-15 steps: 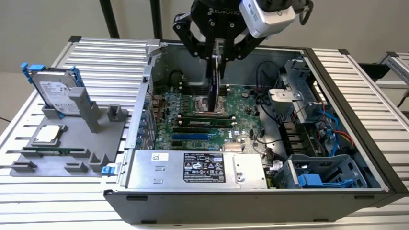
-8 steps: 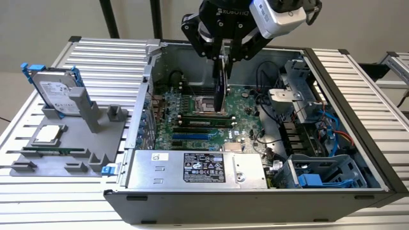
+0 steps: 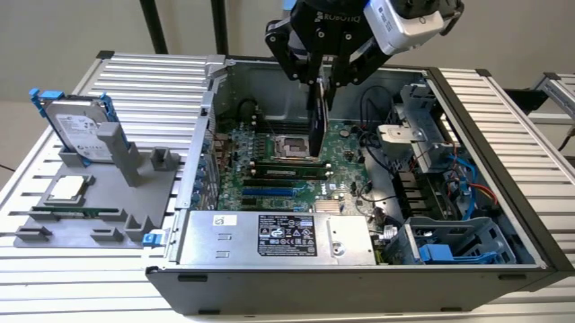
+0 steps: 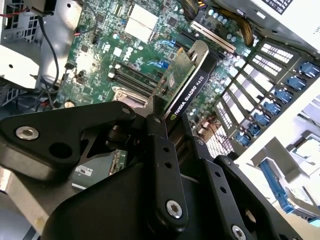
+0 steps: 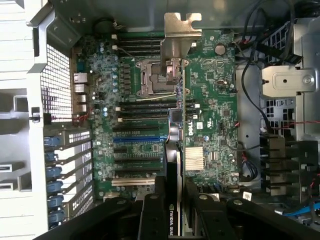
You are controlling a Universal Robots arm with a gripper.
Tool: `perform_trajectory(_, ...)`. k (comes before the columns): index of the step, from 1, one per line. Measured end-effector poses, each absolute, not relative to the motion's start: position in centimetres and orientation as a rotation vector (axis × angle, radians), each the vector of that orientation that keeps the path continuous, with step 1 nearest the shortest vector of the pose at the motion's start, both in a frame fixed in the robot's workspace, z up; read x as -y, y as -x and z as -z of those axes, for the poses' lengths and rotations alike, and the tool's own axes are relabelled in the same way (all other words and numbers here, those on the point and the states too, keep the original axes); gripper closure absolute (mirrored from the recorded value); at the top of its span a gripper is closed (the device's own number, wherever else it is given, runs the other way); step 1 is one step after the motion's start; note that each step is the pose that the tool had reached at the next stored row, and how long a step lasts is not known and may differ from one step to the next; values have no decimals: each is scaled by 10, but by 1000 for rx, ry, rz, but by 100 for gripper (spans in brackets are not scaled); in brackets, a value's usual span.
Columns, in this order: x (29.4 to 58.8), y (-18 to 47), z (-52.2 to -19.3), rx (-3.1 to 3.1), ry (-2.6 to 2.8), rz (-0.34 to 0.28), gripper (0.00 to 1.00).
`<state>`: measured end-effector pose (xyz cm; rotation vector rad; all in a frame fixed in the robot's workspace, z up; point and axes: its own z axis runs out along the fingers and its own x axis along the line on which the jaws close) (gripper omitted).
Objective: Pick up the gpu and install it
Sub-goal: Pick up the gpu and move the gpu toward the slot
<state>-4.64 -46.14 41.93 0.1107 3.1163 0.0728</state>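
The gripper (image 3: 322,81) is holding the gpu (image 3: 316,124) by the middle of its long top edge; its jaws are pinching the gpu's two flat sides; the gpu is hanging with its long side level over the green motherboard (image 3: 349,140), inside the open computer case (image 3: 359,288); its silver bracket (image 5: 181,27) is pointing sideways, toward the far wall of the case; the hard drive (image 3: 77,131) is standing well away from the motherboard

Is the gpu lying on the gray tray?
No, the tool grips the gpu upright over the motherboard.
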Motion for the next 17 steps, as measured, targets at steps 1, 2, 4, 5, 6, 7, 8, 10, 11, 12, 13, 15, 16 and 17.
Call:
perform_trajectory(1, 461, 45, -419, -3116, -111, -73, 100)
perform_trajectory(2, 461, 44, -419, -3116, -111, -73, 100)
perform_trajectory(4, 461, 43, -419, -3116, -111, -73, 100)
perform_trajectory(5, 461, 42, -419, -3116, -111, -73, 100)
perform_trajectory(6, 461, 42, -419, -3116, -111, -73, 100)
perform_trajectory(7, 461, 42, -419, -3116, -111, -73, 100)
perform_trajectory(8, 461, 42, -419, -3116, -111, -73, 100)
perform_trajectory(10, 461, 42, -419, -3116, -111, -73, 100)
perform_trajectory(11, 461, 42, -419, -3116, -111, -73, 100)
perform_trajectory(12, 461, 42, -419, -3116, -111, -73, 100)
perform_trajectory(13, 461, 42, -419, -3116, -110, -73, 100)
perform_trajectory(15, 461, 42, -419, -3116, -106, -73, 100)
perform_trajectory(16, 461, 42, -419, -3117, -103, -73, 100)
perform_trajectory(17, 461, 42, -419, -3117, -100, -73, 100)
